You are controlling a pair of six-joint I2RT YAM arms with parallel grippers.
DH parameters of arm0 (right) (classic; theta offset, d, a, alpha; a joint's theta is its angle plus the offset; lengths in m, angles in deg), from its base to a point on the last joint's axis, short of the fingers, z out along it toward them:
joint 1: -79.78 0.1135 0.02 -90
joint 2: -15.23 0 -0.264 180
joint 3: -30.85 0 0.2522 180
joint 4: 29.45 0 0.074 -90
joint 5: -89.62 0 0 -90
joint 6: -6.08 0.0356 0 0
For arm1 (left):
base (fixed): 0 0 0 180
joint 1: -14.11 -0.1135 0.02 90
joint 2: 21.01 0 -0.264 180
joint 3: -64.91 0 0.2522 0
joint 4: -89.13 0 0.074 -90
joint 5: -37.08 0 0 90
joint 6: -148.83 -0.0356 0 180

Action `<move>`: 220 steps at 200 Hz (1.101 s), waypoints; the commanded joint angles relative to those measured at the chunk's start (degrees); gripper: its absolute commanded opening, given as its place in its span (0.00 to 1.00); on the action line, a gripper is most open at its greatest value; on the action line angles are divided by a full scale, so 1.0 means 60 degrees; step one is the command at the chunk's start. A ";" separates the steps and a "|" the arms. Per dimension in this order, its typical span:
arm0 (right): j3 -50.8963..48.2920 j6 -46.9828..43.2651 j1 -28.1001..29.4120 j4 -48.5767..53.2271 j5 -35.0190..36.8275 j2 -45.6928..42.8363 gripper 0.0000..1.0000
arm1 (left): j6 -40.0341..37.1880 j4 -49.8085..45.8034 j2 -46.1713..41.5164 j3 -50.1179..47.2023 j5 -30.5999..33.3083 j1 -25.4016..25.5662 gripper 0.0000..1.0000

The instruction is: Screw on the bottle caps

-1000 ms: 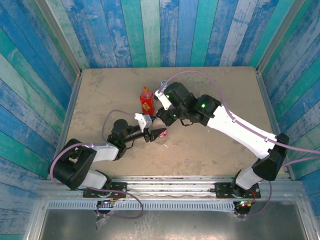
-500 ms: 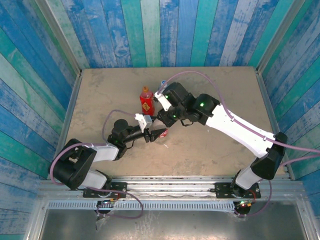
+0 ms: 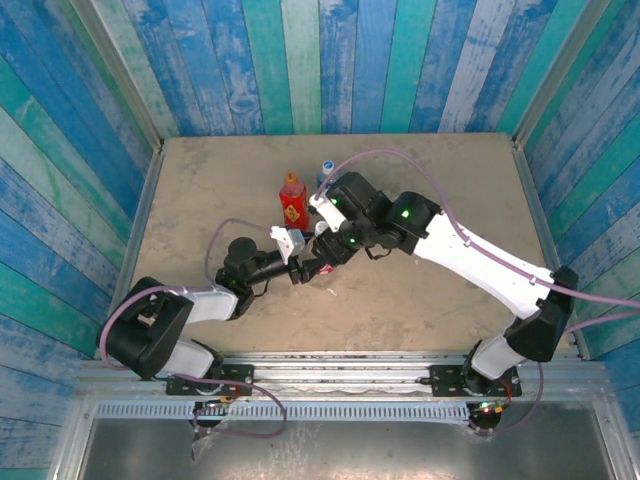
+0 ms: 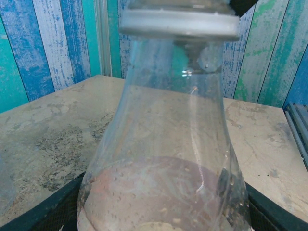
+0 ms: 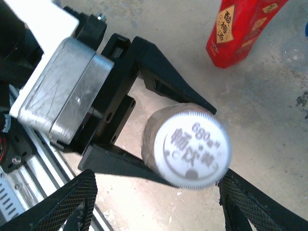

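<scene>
Left gripper [image 4: 163,211] pinches bottle [image 4: 163,120] upright. Cap [image 5: 195,147] sits on the neck, centred between the spread fingers of right gripper [image 5: 158,180]. No contact; right arm nearer.

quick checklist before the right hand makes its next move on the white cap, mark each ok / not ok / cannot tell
1. Left hand clamped on the clear bottle: ok
2. White cap sitting on the bottle's neck: ok
3. Cap screwed fully tight: cannot tell
4. Right hand open, fingers on either side of the cap and not touching it: ok
5. Red bottle standing apart from both hands: ok
</scene>
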State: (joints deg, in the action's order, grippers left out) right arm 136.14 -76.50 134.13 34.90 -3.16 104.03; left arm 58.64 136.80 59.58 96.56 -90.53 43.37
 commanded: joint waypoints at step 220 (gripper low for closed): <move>-0.0335 0.1202 -0.1309 -0.1513 -0.1971 -0.0617 0.48 | -0.0086 -0.0453 0.0394 0.0125 -0.0303 0.0046 0.68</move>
State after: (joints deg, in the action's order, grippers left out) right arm 132.80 -69.66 126.48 26.64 -14.09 101.73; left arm 58.62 136.99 60.13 96.96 -91.23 43.33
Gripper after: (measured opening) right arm 0.456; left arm 0.685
